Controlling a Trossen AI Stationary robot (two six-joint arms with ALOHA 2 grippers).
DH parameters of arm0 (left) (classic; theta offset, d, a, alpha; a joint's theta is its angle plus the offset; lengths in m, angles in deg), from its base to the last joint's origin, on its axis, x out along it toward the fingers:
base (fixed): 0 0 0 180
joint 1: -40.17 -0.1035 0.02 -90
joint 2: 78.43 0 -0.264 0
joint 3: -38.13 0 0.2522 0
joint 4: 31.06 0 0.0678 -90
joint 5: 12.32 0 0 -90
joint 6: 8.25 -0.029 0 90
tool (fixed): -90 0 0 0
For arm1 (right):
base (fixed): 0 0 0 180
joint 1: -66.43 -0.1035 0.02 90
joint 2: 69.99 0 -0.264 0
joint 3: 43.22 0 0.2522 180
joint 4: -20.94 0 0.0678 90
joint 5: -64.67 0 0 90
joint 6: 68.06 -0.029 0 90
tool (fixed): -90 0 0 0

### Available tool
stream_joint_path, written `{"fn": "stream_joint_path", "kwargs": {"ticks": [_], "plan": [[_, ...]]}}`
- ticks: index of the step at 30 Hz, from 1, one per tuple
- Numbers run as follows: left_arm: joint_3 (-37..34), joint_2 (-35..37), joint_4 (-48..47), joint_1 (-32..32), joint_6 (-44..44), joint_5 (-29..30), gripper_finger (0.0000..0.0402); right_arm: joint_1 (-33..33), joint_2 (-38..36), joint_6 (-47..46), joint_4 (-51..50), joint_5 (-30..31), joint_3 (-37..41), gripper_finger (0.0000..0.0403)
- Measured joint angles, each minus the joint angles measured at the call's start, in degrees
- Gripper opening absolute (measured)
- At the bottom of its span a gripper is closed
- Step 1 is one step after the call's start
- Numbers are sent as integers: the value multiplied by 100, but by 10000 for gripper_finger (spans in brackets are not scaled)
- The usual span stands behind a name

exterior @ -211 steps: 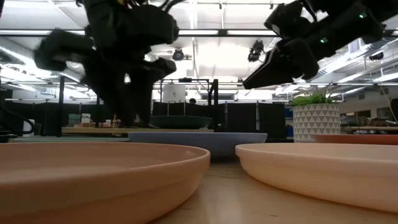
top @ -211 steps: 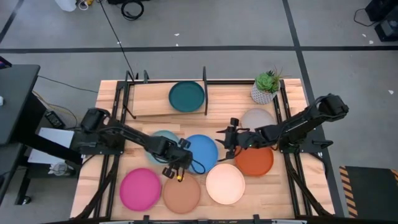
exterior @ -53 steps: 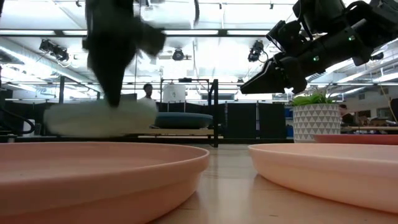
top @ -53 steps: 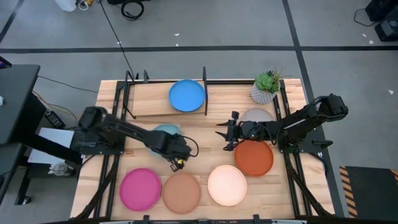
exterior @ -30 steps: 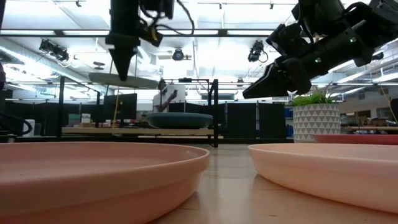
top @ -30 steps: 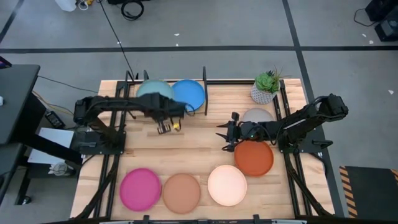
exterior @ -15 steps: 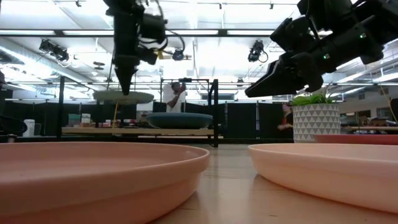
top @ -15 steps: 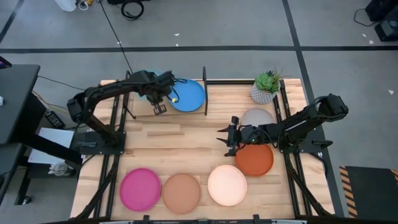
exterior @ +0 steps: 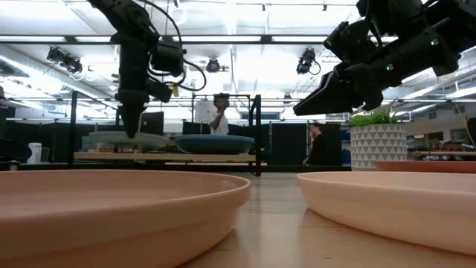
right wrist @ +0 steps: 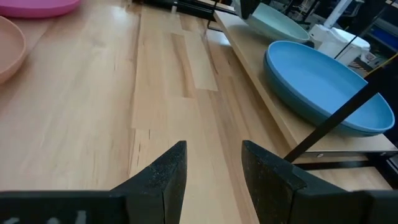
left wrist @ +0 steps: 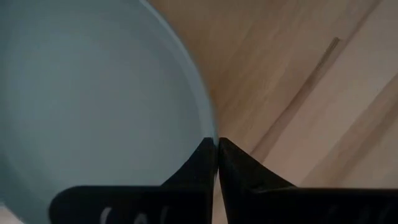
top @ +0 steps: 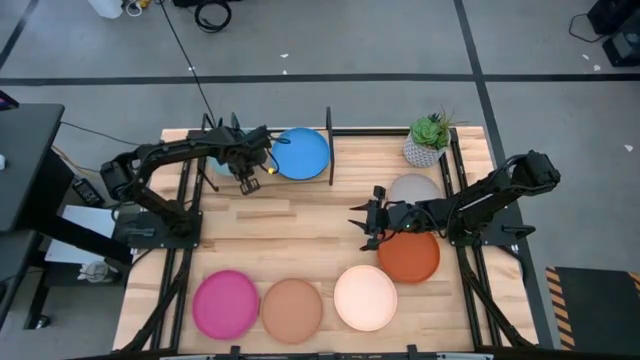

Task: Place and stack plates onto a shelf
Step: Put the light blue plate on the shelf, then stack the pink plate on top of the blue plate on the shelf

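Note:
My left gripper (top: 246, 176) reaches over the left half of the shelf (top: 222, 182) and is shut on the pale blue-green plate (left wrist: 93, 93), which sits low over the shelf board (exterior: 123, 139). The bright blue plate (top: 300, 153) lies on the shelf's right half; the dark teal plate is hidden. My right gripper (top: 364, 225) hangs open and empty above mid-table, left of the grey plate (top: 413, 187) and the orange-red plate (top: 408, 255). The cream (top: 363, 297), tan (top: 292, 309) and magenta (top: 226, 304) plates lie along the near edge. My left gripper pinches the pale blue-green plate's rim (left wrist: 210, 138) between its two fingers, on the plate's near-right side. The fingers (exterior: 132, 119) come from above, pointing down. The plate sits level beside the blue plate; whether it rests on the shelf board I cannot tell.
A white pot with a green plant (top: 430, 140) stands at the far right. A black upright divider (top: 329, 145) stands just right of the blue plate. Bare tabletop (top: 300, 230) lies between the shelf and the near row of plates. People stand in the room beyond (exterior: 219, 112).
My left gripper has gone toward the table's far-left corner and slightly up, now shut on the pale blue-green plate. The plate has come from the tabletop to just over the shelf's left half.

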Motion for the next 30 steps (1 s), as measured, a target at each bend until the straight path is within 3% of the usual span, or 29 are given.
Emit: {"fn": "stream_joint_path", "kwargs": {"ticks": [20,30], "plan": [[-53,0,340,483,208,-404,22,0,0,-2,21,-2,0,159],[-18,0,143,618,435,-385,119,0,0,-2,21,-2,0,159]]}}
